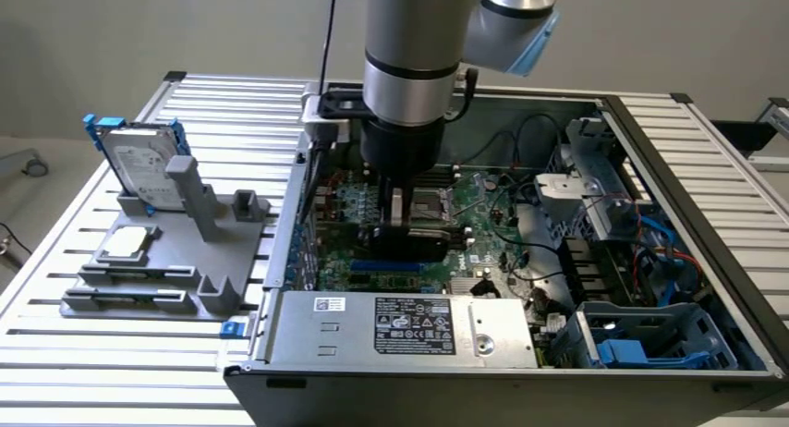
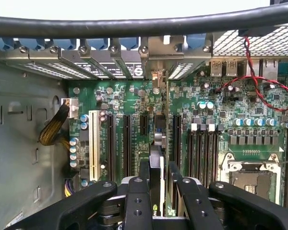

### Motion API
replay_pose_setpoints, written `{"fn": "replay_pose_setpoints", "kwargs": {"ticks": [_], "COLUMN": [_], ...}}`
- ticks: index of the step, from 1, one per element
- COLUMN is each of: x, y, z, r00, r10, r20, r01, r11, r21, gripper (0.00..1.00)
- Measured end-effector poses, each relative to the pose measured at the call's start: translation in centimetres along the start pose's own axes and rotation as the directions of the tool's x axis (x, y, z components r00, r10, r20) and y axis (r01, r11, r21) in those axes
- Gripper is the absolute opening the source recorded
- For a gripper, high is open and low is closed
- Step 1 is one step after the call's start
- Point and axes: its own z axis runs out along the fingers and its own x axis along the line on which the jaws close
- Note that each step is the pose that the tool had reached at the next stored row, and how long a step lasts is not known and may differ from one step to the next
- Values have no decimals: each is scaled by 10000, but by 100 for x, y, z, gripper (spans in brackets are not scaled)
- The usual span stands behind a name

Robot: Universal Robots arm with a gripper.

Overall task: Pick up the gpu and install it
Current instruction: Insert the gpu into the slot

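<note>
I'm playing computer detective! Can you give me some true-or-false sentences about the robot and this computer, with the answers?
1. The jaws hold the gpu inside the computer case. True.
2. The hard drive lies flat inside the case. False: it stands on edge in the grey holder, outside the case.
3. The case is closed up. False: it is open, and the green motherboard shows.
4. A small silver chip lies on the grey holder. True.
</note>
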Motion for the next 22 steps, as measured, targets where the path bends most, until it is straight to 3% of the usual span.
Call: {"fn": "replay_pose_setpoints", "kwargs": {"ticks": [7,8,9,10,11,12,18,22], "x": [2,3,4,6,8,15,37,39], "y": [-1,-2,-2,-3,-3,-4,-10,-19], "z": [43,48,59,66,68,71,75,76], "r00": [10000,10000,10000,10000,10000,9999,9997,9997], "r10": [-12,-14,-16,-23,-26,-38,-47,-58], "r20": [3,2,4,36,69,144,226,247], "r01": [12,14,16,24,28,43,55,66], "r11": [9999,9999,9997,9996,9995,9994,9994,9994], "r21": [-128,-161,-233,-296,-319,-347,-350,-351], "gripper": [27,27,27,27,27,27,27,27]}}
